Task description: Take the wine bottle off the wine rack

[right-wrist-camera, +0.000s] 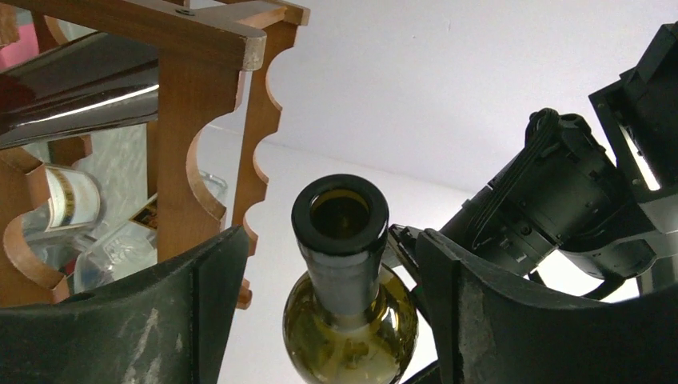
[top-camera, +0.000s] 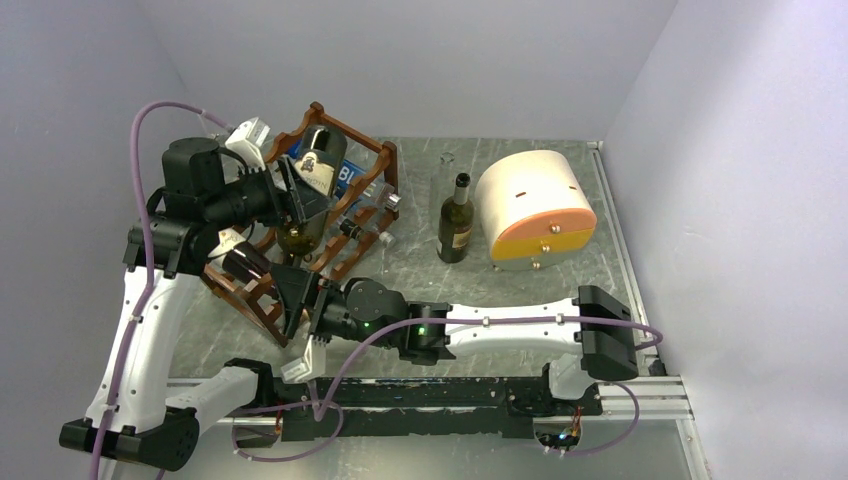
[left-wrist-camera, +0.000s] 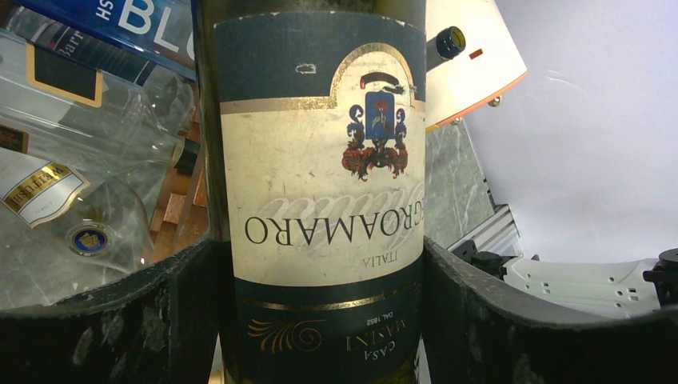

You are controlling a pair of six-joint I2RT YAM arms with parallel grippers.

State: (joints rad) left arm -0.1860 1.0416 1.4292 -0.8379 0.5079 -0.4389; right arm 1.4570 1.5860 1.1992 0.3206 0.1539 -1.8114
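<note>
The reddish-brown wooden wine rack (top-camera: 372,158) sits tilted at the table's back left, with several bottles in it. My left gripper (top-camera: 300,195) is shut on a dark wine bottle (top-camera: 318,170) with a cream and navy label. In the left wrist view both fingers (left-wrist-camera: 160,320) press the labelled body (left-wrist-camera: 320,200). The bottle's neck points down toward my right gripper (top-camera: 290,292). In the right wrist view the open black mouth and neck (right-wrist-camera: 340,232) lie between my spread fingers (right-wrist-camera: 184,312), touching neither. A scalloped rack post (right-wrist-camera: 180,144) stands at the left.
A second dark bottle (top-camera: 457,220) stands upright right of the rack. A cream-and-orange drum-shaped box (top-camera: 535,205) lies beside it at the back right. Clear bottles (left-wrist-camera: 80,160) and a blue-labelled one (left-wrist-camera: 120,20) lie in the rack. Grey walls close in on three sides.
</note>
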